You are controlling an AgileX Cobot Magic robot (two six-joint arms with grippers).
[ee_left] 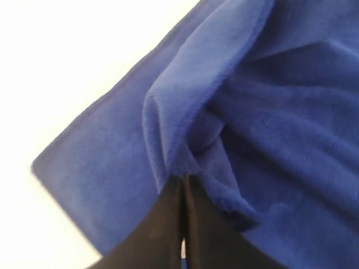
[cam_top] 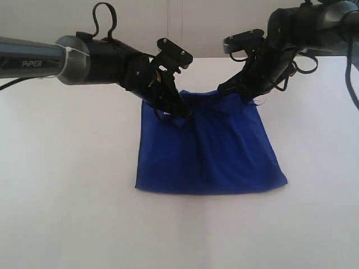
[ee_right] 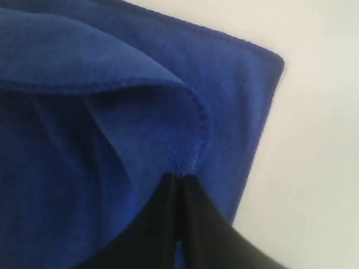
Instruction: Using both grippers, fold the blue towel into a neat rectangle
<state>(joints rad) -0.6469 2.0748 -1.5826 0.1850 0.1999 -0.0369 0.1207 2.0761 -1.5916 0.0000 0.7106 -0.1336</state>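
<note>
Royal-blue plush makes up the blue towel [cam_top: 210,151]. It lies spread on the white surface [cam_top: 67,213] in the middle of the exterior view, with its near edge flat and its far edge raised at both ends.

The left tool [cam_top: 183,111] is closed on the far-left part of that edge. Its wrist view shows two black fingers [ee_left: 157,230] pressed together, with a bunched ridge of fabric pinched at their tips. The right tool [cam_top: 247,96] is clamped the same way on the far-right part, its fingers [ee_right: 151,224] meeting on a curled hem. In each wrist view a flat corner of the cloth lies on the surface beside the pinched fold. I cannot tell whether that is a separate layer underneath.

By my reading, the step in hand is the opening out of the towel: both grips look set, and the far edge is ready to be carried. The next move probably calls for both tools to rise together and travel toward the near edge at a matched pace. They would need to hold the lifted edge taut enough not to sag in the middle, then lay it down past the near edge before letting go.

Counted: one towel, two tools, each on its own arm, and one surface.
</note>
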